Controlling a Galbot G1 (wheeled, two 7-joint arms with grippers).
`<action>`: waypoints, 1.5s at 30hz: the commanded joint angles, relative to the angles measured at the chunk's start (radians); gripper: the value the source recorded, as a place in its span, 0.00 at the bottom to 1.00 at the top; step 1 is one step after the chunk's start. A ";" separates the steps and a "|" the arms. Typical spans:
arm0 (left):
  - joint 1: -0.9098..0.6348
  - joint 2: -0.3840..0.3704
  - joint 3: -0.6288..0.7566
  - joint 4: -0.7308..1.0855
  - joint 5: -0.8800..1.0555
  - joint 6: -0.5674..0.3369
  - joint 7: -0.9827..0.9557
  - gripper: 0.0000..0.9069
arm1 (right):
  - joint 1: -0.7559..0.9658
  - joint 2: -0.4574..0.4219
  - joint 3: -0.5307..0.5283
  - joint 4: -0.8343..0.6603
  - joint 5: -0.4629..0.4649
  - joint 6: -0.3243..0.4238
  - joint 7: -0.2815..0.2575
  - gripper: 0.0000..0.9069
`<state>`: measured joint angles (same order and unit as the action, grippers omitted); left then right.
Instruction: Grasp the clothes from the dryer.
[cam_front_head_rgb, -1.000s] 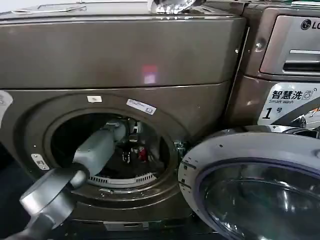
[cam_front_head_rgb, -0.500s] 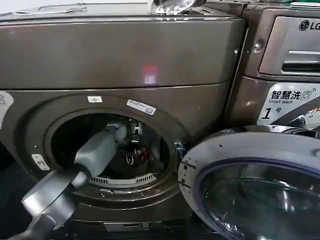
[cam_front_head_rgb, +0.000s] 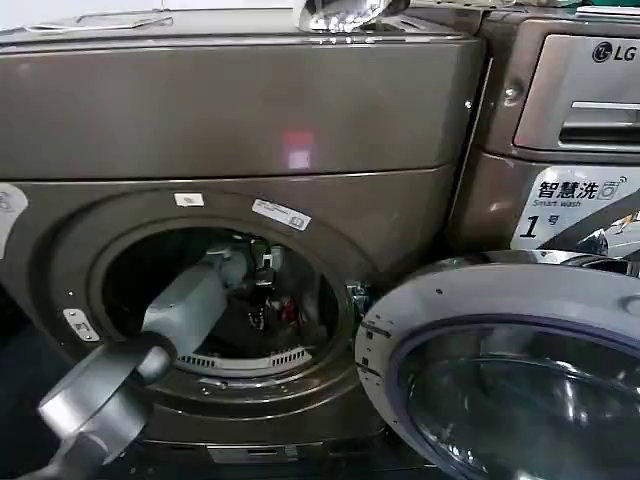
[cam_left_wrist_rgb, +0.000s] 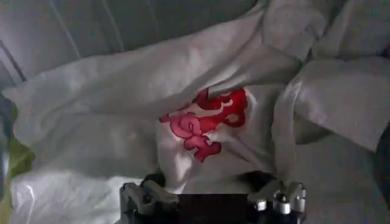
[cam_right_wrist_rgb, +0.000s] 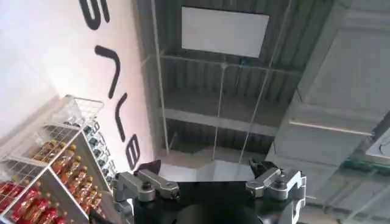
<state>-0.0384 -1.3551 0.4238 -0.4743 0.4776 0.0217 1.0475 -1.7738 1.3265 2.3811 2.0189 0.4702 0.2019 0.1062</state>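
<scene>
- Dryer (cam_front_head_rgb: 240, 110) fills most of head view: bronze-grey front, plain top panel, round porthole low and left of centre, door (cam_front_head_rgb: 510, 370) swung open to the right w/ chrome rim and glass facing camera.
- Left arm (cam_front_head_rgb: 185, 300) runs up from bottom left corner through the porthole; left gripper (cam_front_head_rgb: 262, 285) sits deep in the drum, dark and small there. Red fleck shows next to it.
- Left wrist view gives what head cam can't: clothes (cam_left_wrist_rgb: 183, 103) piled in the drum, white/pale fabric w/ a red print (cam_left_wrist_rgb: 204, 122), yellow-green bit at one edge. Left gripper (cam_left_wrist_rgb: 213, 198) knuckles are spread wide apart, fingers going into the fabric just below the print; fingertips hidden in the folds, so can't tell if it's clamped on cloth or not.
- Right gripper (cam_right_wrist_rgb: 207, 195) points up at a ceiling w/ beams and a white panel; knuckles spread wide, nothing between them, tips out of frame, reads as open. Wire shelving (cam_right_wrist_rgb: 55, 176) w/ rows of bottles off to one side, big black lettering on the white wall, not legible.
- Room: arm takes the lower-left part of the porthole, right half free. Open door crowds the space in front of the neighbouring machine.
- Writing: LG-marked machine (cam_front_head_rgb: 570, 110) at right carries "LG" logo; sticker (cam_front_head_rgb: 575, 205) reads "Smart wash" and "1" w/ Chinese characters. Small white labels on dryer's porthole ring, too small to read.
</scene>
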 joint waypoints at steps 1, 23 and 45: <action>0.013 0.007 -0.009 0.004 0.007 -0.006 -0.003 0.08 | -0.003 0.000 0.004 -0.003 0.003 0.000 0.000 1.00; 0.030 0.072 -0.048 -0.006 0.011 -0.019 -0.019 0.00 | -0.006 0.008 0.006 0.014 0.011 -0.003 0.000 1.00; 0.162 0.110 -0.236 -0.242 -0.515 0.125 -0.427 0.00 | -0.003 0.011 0.011 0.018 0.019 -0.005 0.004 1.00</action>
<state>0.0489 -1.2582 0.3183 -0.5739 0.3428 0.0571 0.8499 -1.7751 1.3377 2.3915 2.0388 0.4891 0.1955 0.1099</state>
